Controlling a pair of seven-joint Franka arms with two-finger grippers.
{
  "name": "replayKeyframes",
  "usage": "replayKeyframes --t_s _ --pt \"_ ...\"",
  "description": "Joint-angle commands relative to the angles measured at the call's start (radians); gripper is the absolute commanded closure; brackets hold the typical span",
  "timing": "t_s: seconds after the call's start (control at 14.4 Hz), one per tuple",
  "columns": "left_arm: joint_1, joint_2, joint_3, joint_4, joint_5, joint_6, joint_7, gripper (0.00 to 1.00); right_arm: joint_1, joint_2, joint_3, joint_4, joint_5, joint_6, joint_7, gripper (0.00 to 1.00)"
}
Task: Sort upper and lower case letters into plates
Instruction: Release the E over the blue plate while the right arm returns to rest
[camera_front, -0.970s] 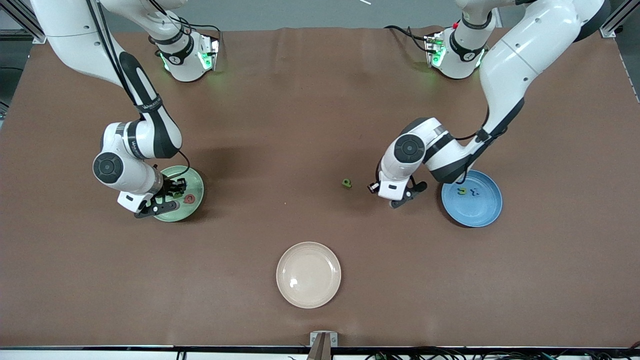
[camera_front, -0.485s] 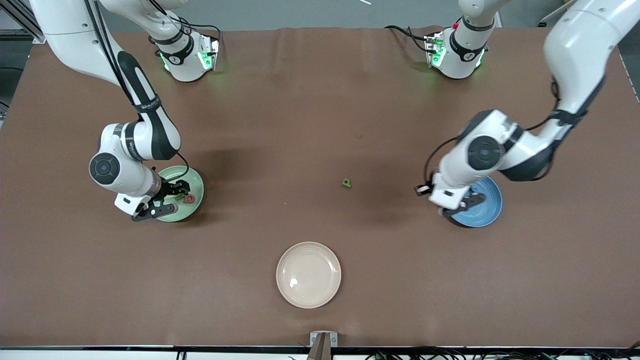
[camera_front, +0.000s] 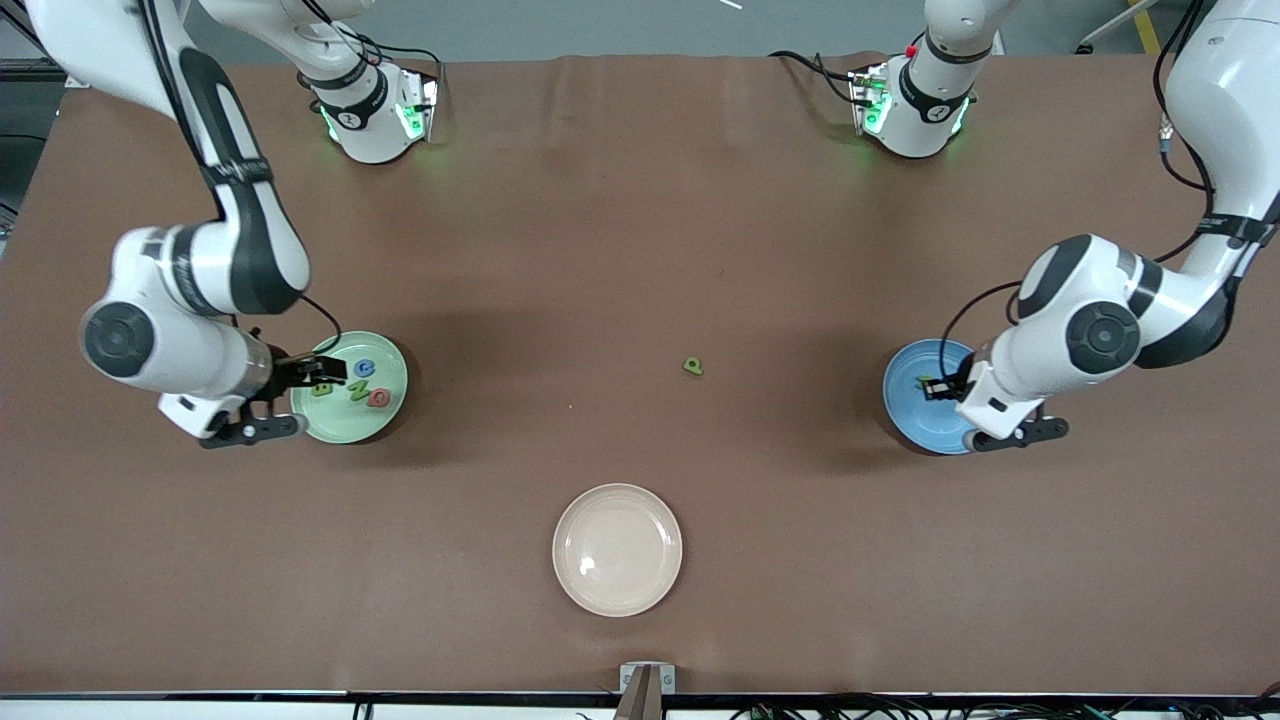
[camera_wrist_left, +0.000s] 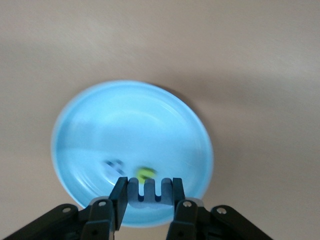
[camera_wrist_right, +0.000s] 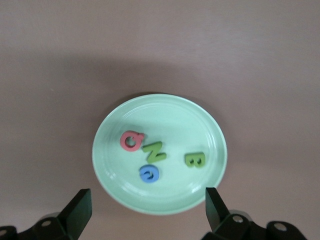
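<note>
My left gripper (camera_wrist_left: 147, 196) hangs over the blue plate (camera_front: 915, 405), fingers clamped on a small dark letter (camera_wrist_left: 148, 188), prob. blue, but I can't read which letter or its case. My right gripper (camera_front: 262, 402) sits over the edge of the mint green plate (camera_front: 390, 385) toward the right arm's end of the table, fingers wide apart, nothing betw. them.

Mint plate holds four letters: red Q (camera_wrist_right: 131, 140), green N (camera_wrist_right: 154, 150), blue G (camera_wrist_right: 149, 173), green B (camera_wrist_right: 195, 160), all uppercase by the look of it. One green letter (camera_front: 692, 366) lies alone on the table betw. the two plates, well apart from both. Cream plate (camera_front: 617, 549) nearer the front camera holds nothing I can see.

Step in hand, I judge: dropping the held letter into the blue plate. Next move calls for parting the left fingers while over the plate's middle, not the rim, and I'm about there now. After that the lone green letter needs picking up.

Hard to make out: blue plate's contents are smeared in the left wrist view, a yellow-green piece (camera_wrist_left: 145, 173) and a dark speckled one (camera_wrist_left: 113, 165), shapes unreadable. In the front view my left arm covers part of that plate.
</note>
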Motion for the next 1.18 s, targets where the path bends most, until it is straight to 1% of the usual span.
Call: replayKeyframes --t_s 0.0,0.14,0.28,0.49,0.55,0.62,0.76,0.97,1.11 --pt "-0.007 0.028 0.013 0.022 0.065 0.024 0.046 0.89 -0.025 -0.092 0.012 0.003 -0.01 -0.1 0.068 0.0" --pt "-0.007 0.032 0.044 0.021 0.102 0.065 0.107 0.89 -0.055 -0.103 0.012 0.074 -0.012 -0.209 0.068 0.0" --pt "-0.01 0.04 0.067 0.011 0.105 0.116 0.124 0.89 -0.092 -0.1 0.012 0.169 -0.012 -0.31 0.064 0.0" --pt "-0.013 0.057 0.096 -0.012 0.113 0.168 0.126 0.89 -0.118 -0.087 0.012 0.309 -0.03 -0.358 0.076 0.0" --pt "-0.013 0.066 0.105 -0.024 0.131 0.188 0.126 0.88 -0.135 -0.063 0.012 0.366 -0.049 -0.364 0.076 0.0" --pt "-0.013 0.073 0.118 -0.032 0.16 0.206 0.124 0.88 -0.157 -0.051 0.014 0.403 -0.044 -0.375 0.073 0.0" --pt "-0.014 0.08 0.13 -0.044 0.171 0.22 0.123 0.88 -0.174 -0.052 0.015 0.437 -0.033 -0.389 0.07 0.0" --pt "-0.031 0.098 0.151 -0.044 0.186 0.231 0.112 0.88 -0.169 -0.052 0.015 0.437 -0.026 -0.394 0.076 0.0" --pt "-0.047 0.1 0.159 -0.044 0.191 0.236 0.106 0.87 -0.168 -0.049 0.017 0.426 -0.024 -0.444 0.082 0.0"
